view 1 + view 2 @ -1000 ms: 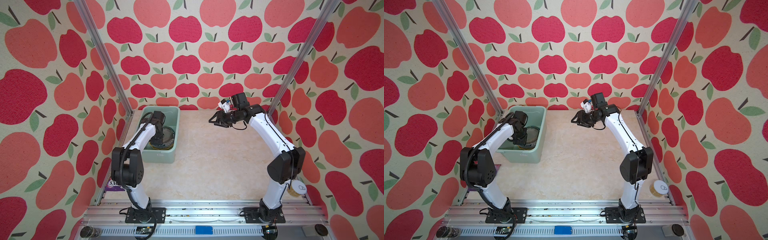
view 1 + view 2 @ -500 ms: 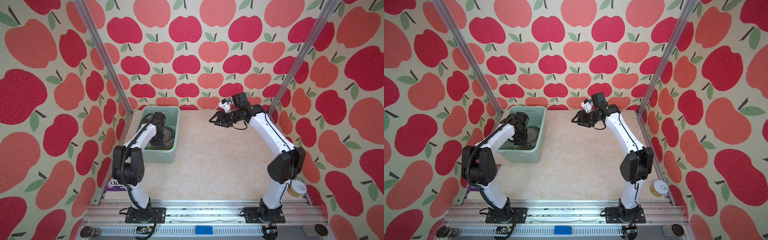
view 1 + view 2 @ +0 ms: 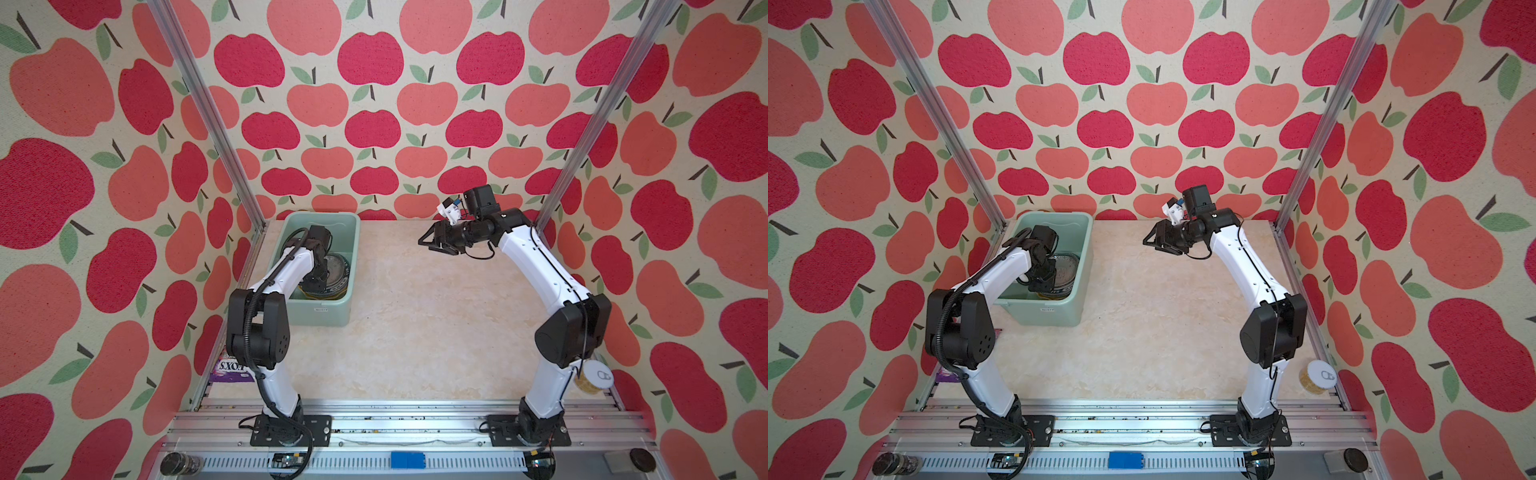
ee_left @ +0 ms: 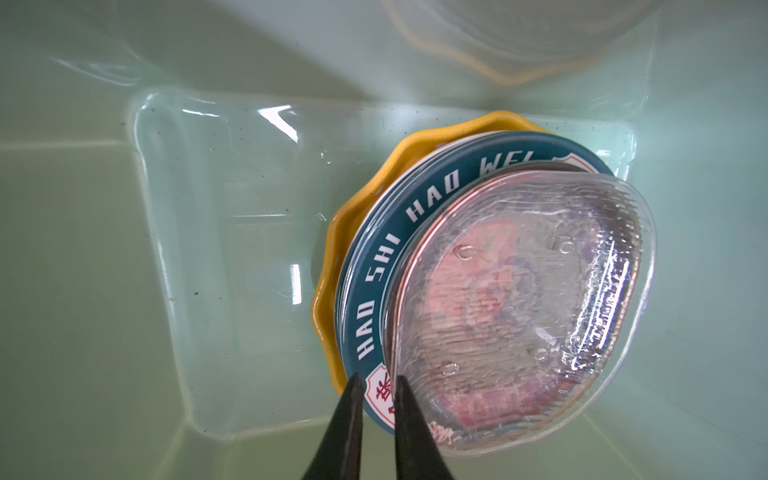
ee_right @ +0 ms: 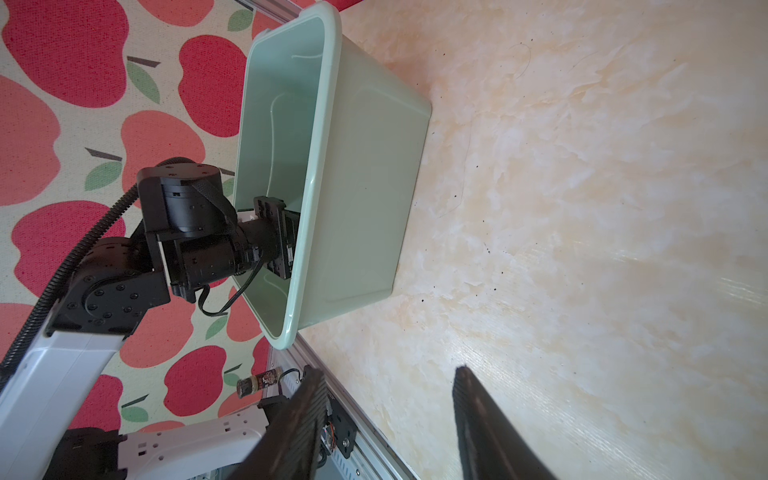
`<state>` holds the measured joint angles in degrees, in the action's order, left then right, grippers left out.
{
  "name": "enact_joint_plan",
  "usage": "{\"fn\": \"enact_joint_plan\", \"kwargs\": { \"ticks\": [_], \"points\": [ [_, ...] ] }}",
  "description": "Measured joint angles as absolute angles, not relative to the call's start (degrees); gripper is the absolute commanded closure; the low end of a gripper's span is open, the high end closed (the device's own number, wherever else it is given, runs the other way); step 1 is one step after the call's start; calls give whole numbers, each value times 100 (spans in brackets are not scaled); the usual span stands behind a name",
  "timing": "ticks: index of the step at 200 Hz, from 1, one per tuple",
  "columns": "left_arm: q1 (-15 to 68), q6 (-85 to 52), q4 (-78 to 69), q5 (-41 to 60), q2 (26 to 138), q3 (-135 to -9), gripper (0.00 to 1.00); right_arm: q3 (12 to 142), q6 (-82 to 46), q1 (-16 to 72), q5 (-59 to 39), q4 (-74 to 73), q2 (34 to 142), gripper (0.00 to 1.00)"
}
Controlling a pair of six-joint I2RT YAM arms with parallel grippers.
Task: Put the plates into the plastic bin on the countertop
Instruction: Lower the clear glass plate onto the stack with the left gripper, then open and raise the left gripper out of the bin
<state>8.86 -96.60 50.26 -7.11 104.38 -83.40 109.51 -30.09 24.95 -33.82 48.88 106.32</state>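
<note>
The plates (image 4: 376,266) lay stacked in the bin (image 4: 124,291), clear glass plate (image 4: 519,299) topmost: stiff, slick, breakable, likely best pinched by the rim. The left pincer (image 4: 378,376) stood barely parted, gripping nothing; the right pincer (image 5: 388,374) hung open, empty.

Yellow can (image 3: 593,377), purple packet (image 3: 232,368), spice jar (image 3: 180,464)

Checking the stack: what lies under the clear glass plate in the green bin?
Under the clear glass plate: a plate with dark teal lettered rim, then a yellow scalloped plate. Whatever lies between them is covered.
</note>
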Motion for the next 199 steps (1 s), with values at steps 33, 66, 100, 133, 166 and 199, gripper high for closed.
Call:
{"fn": "enact_joint_plan", "kwargs": {
  "ticks": [33,66,100,133,166,199],
  "points": [
    [886,-9651,5026,-714,10460,-8342,67,10951,-3009,2495,-3415,4888,10632,48],
    [886,-9601,5033,-716,10506,-8346,41,10951,-3009,2495,-3424,4888,10632,48],
    [875,-9317,5070,-875,10431,-8444,17,11039,-3004,2493,-3420,4910,10648,47],
    [801,-8744,5081,-1120,9839,-8499,0,11185,-2987,2460,-3417,4939,10648,47],
    [757,-8224,5100,-1271,8997,-8643,1,11382,-2989,2458,-3404,4989,10648,46],
    [838,-7356,5107,-1485,8381,-8818,1,11668,-2987,2458,-3332,5103,10648,44]
  ]
}}
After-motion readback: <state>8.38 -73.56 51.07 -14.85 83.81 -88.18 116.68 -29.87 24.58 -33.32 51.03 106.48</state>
